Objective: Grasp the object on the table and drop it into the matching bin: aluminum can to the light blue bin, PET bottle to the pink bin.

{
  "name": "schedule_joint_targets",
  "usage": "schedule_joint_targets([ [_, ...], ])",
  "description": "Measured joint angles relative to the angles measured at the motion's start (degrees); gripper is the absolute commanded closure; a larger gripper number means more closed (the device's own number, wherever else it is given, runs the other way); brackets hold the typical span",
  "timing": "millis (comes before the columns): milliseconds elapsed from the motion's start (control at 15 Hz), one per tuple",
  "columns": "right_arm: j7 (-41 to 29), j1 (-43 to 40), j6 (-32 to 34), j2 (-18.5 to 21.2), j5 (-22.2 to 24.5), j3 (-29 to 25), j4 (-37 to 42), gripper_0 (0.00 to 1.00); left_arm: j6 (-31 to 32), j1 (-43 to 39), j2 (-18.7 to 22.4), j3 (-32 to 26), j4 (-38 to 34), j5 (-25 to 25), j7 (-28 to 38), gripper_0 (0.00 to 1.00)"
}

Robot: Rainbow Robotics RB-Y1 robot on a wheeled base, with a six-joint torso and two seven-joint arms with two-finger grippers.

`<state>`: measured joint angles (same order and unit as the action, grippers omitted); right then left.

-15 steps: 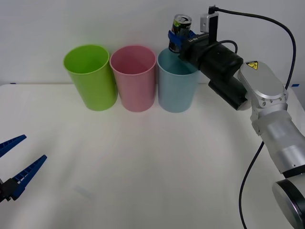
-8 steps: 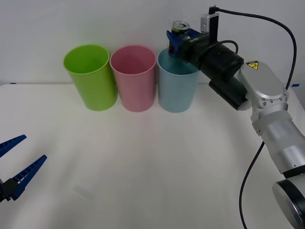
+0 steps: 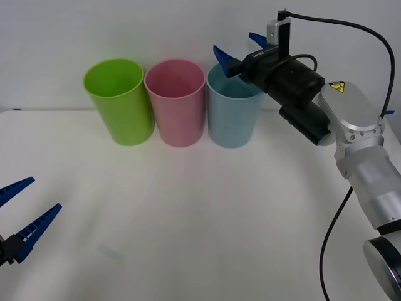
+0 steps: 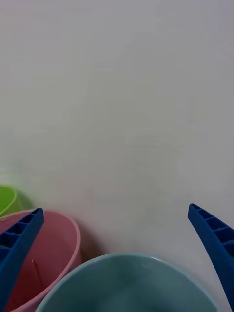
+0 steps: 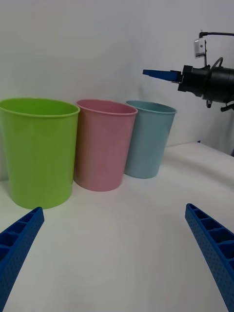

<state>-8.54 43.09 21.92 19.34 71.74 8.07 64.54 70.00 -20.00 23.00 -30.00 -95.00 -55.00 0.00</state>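
Above the tall round light blue plastic bin, the right gripper hangs with blue fingers spread and empty. The aluminum can is not visible, presumably directly below inside the bin. The left gripper idles open, well apart.

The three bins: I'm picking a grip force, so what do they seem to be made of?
The lime green bin, pink bin and light blue bin all look like thin moulded plastic: uniform colour, a smooth, slightly glossy wall and a thin rolled rim. Probably light and somewhat flexible.
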Motion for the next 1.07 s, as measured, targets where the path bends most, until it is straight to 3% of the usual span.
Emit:
schedule_joint_targets([
  [467,-0.55,-7.94,0.83,4.44,-0.73,0.01,9.62,0.00,0.00,0.00,0.00,0.00,0.00,0.00,0.00,0.00],
  [1067,-0.42,-31.69,1.40,16.69,-7.27,-0.70,34.19,0.00,0.00,0.00,0.00,0.00,0.00,0.00,0.00,0.00],
])
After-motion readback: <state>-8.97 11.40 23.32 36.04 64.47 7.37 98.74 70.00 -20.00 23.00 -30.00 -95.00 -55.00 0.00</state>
